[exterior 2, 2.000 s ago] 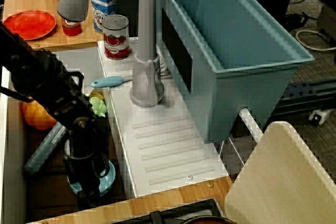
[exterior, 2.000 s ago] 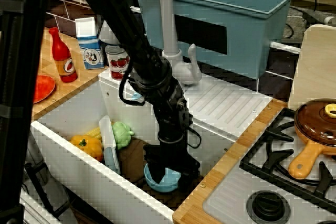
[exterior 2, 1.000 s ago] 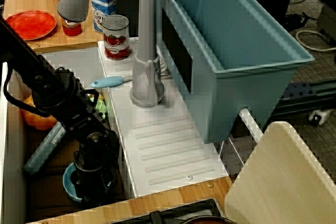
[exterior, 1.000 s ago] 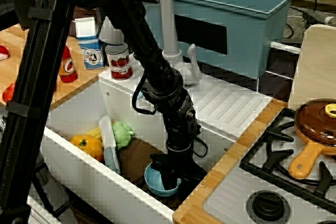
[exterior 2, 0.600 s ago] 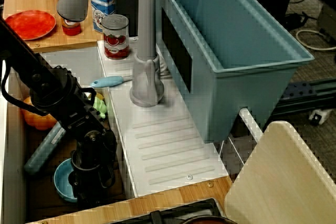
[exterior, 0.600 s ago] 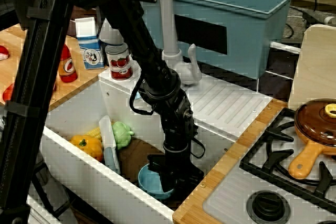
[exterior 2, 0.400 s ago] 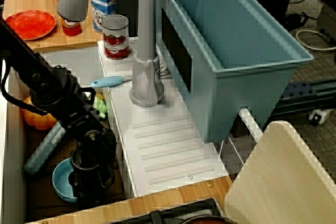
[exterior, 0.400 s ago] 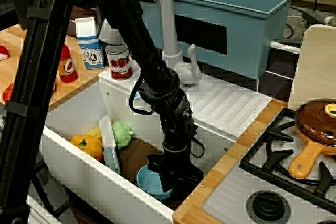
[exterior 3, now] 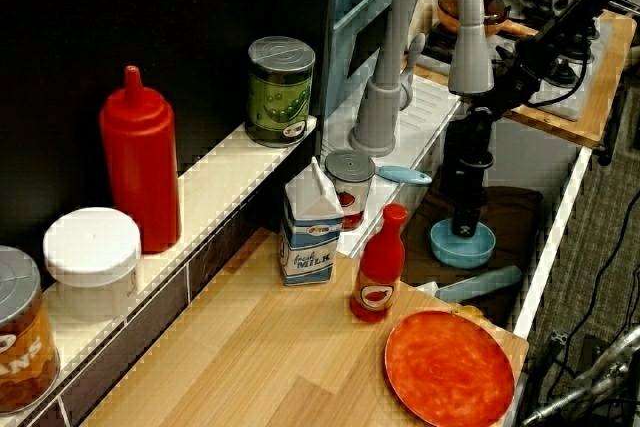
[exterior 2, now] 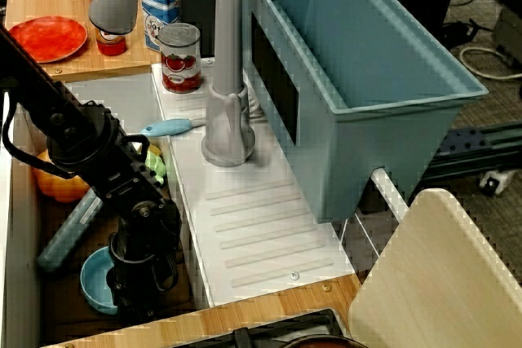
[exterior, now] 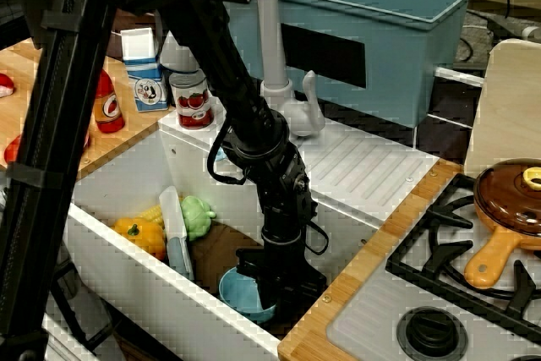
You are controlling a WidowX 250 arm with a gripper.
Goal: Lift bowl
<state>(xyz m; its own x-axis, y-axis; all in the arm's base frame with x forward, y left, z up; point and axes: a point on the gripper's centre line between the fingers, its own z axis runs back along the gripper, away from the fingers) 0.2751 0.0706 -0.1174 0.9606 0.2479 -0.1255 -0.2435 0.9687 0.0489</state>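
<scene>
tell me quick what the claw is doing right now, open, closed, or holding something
Claw: down inside the sink at the rim of the light-blue bowl. Its fingers are hidden behind the wrist and bowl, so whether it is open, closed or gripping cannot be told.

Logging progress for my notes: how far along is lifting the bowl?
Done: the end effector has reached down into the small round light-blue plastic bowl in the sink. In hand: it seems to be gripping the rim, though its fingers are hidden. Left: the lift itself; the bowl looks low in the sink.

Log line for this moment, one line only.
stage: grasping | gripper: down on bowl rim, jaw state unclear | bowl: in sink, lift not evident | next: raise
</scene>
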